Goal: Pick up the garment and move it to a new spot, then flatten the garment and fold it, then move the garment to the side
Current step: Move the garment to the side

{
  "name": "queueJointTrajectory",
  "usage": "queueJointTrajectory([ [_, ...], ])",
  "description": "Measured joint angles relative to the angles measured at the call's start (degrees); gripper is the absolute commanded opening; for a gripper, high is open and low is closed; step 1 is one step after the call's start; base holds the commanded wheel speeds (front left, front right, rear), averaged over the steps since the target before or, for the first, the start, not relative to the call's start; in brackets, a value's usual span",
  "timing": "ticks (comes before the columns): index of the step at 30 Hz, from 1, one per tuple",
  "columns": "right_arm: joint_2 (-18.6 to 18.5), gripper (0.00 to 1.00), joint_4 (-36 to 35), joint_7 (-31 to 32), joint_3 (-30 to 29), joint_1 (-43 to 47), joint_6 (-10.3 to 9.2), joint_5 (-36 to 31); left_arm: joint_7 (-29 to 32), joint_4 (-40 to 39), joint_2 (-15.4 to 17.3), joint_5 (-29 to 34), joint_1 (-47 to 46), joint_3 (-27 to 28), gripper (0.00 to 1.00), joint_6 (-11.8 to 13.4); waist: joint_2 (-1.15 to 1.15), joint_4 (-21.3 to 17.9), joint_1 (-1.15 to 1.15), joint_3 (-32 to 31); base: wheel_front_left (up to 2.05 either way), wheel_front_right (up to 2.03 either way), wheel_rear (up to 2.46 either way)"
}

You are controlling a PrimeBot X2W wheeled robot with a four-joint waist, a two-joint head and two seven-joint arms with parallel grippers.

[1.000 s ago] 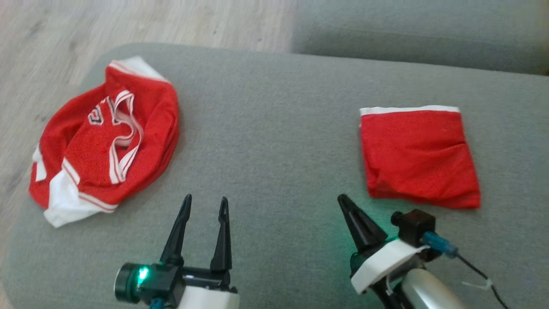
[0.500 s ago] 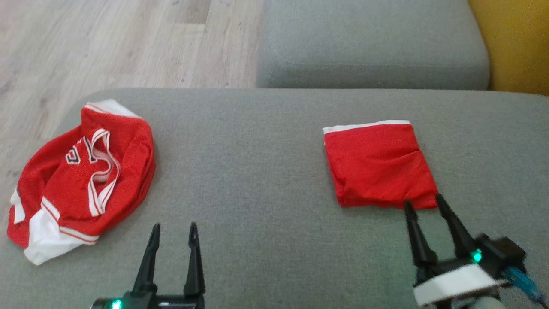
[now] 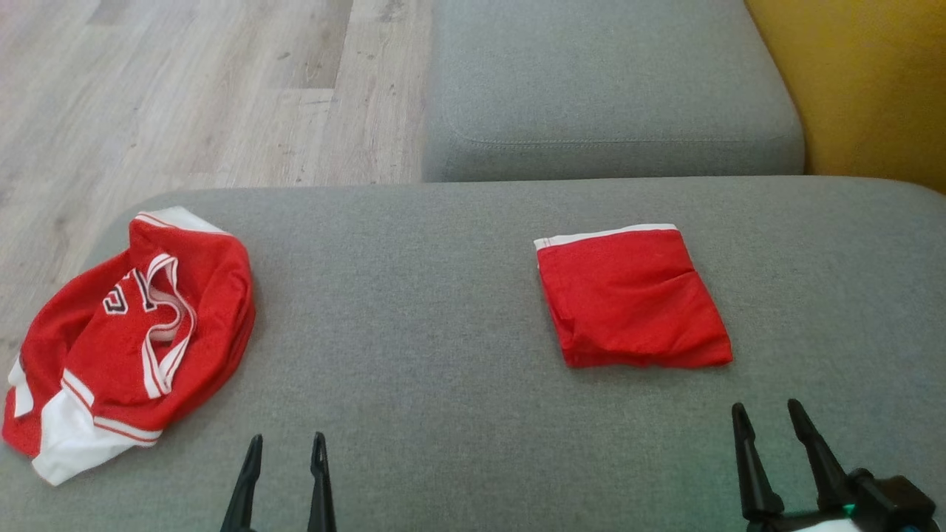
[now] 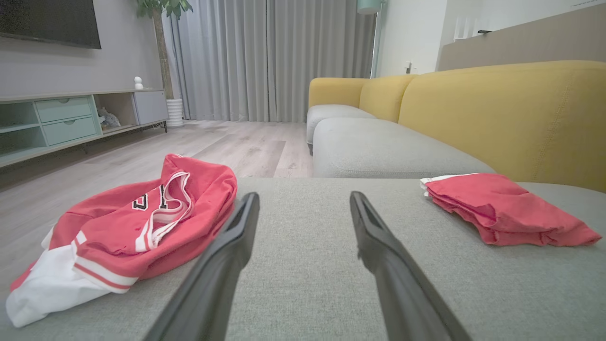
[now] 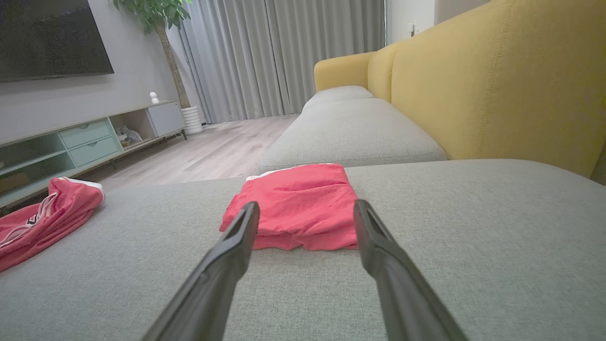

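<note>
A red garment (image 3: pixel 632 299) lies folded into a neat square with a white band along its far edge, on the right half of the grey cushion (image 3: pixel 414 295). The same folded garment (image 5: pixel 298 206) sits just beyond my right gripper's tips in the right wrist view, and at the right (image 4: pixel 502 210) in the left wrist view. My right gripper (image 3: pixel 765 412) stands open near the front edge, short of the garment and apart from it. At the lower left my left gripper (image 3: pixel 287 445) is open with nothing between its fingers.
A crumpled red and white jersey (image 3: pixel 126 332) lies at the cushion's left end, close to the edge; it also shows as the jersey (image 4: pixel 128 227) left of my left fingers. Behind are a second grey seat (image 3: pixel 606 89), a yellow backrest (image 3: pixel 865 81) and wood floor (image 3: pixel 185 96).
The head camera has tilted up, so the scene has shifted down. My right gripper has gone from shut to open and pulled back from the folded garment. The left gripper stays open.
</note>
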Motion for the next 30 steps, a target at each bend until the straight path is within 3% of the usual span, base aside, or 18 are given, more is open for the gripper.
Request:
queueJointTrajectory([
  [30,0.1,1.00,1.0,0.0,1.2,0.0,0.00,-0.4,0.0,0.6,0.0,1.1,0.4,0.4,1.00,-0.9,0.00,-1.6,0.01,-0.5,0.00,0.00,0.00],
])
